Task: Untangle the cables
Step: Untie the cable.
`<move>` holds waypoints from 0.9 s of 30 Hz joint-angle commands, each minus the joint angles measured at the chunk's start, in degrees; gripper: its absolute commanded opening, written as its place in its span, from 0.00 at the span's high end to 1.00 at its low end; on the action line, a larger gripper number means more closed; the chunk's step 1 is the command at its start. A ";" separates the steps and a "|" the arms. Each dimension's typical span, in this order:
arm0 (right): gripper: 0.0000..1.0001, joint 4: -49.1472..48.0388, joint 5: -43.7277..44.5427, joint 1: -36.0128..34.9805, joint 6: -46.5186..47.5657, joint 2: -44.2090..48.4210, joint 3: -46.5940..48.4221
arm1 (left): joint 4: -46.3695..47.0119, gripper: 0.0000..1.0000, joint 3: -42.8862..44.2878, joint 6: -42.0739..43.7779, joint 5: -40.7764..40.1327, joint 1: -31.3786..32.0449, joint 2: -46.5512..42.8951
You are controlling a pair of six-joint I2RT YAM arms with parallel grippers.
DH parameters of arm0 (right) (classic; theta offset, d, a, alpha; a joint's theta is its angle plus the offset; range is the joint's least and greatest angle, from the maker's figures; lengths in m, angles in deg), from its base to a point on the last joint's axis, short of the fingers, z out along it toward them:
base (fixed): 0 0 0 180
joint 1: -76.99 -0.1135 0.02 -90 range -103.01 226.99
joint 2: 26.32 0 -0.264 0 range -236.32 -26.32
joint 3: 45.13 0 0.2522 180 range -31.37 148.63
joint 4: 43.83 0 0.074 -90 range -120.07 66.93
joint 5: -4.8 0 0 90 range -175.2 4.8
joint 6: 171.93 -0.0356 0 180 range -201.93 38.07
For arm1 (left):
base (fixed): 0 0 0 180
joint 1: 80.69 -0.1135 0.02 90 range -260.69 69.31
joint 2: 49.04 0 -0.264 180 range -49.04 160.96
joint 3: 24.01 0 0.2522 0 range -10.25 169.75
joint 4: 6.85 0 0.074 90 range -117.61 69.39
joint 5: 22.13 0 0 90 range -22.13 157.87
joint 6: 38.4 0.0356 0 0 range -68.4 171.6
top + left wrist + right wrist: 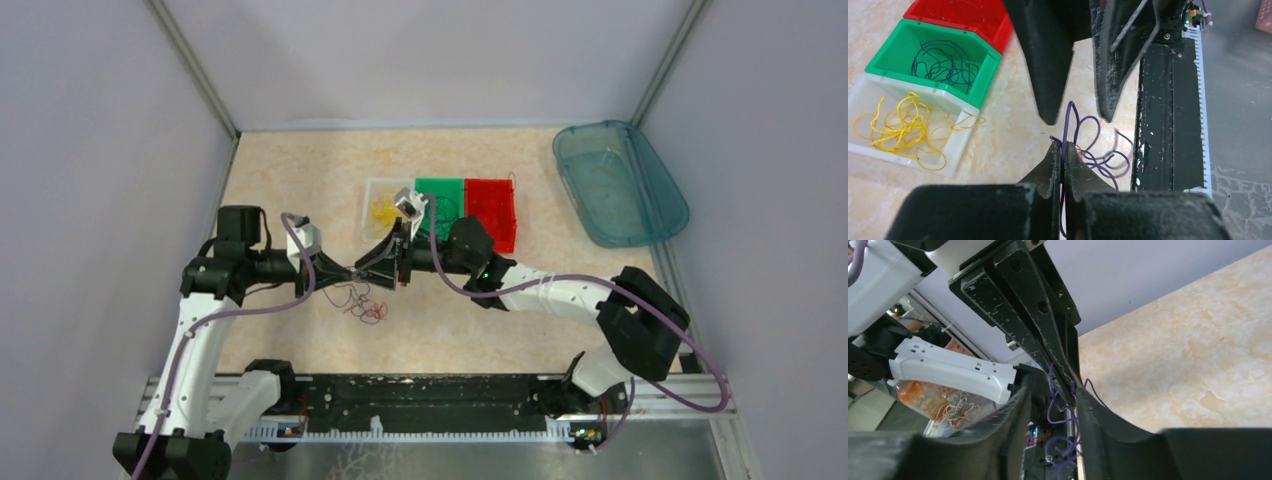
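A thin purple cable rises from my left gripper, whose jaws are shut on it. Its loose loops hang with a small tangle of purple and red cables in the air. My right gripper faces the left one tip to tip, jaws open, with the same purple cable running between its fingers without being pinched. In the right wrist view the left gripper points down between the fingers of my right gripper. Both grippers meet just in front of the bins.
Three small bins stand in a row behind the grippers: a clear bin with yellow cables, a green bin with dark purple cables, and a red bin. A teal tray lies at the back right.
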 commanded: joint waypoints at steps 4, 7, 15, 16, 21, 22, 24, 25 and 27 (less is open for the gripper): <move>0.32 -9.22 4.05 1.40 2.51 6.02 -4.85 | 0.52 1.00 7.03 -2.29 1.59 0.37 -0.71; 0.26 -11.95 1.75 2.11 5.38 6.53 -8.79 | 3.93 1.00 9.32 -7.04 3.36 0.51 -1.18; 0.01 -22.95 -1.03 2.16 7.62 3.72 -14.28 | 14.45 1.00 11.75 -22.66 5.85 0.72 -2.61; 0.01 -24.42 -1.06 2.05 7.99 3.23 -14.48 | 15.27 1.00 12.09 -24.13 6.10 0.74 -2.80; 0.02 -22.45 -2.83 -0.25 11.03 -0.51 -10.79 | 17.12 1.00 14.50 -28.77 6.95 0.84 -2.72; 0.04 -22.26 -2.83 -0.57 11.01 -1.46 -10.05 | 17.69 1.00 14.91 -29.54 7.16 0.85 -2.68; 0.06 -22.29 -2.74 -0.87 10.59 -3.29 -8.79 | 18.97 1.00 15.79 -32.08 7.33 0.81 -2.79; 0.07 -23.20 -2.43 -0.96 10.38 -4.01 -8.65 | 19.14 1.00 16.46 -32.54 7.54 0.81 -2.75; 0.09 -24.38 -1.19 -0.95 10.26 -4.69 -8.71 | 19.20 1.00 17.75 -33.58 7.67 0.81 -2.61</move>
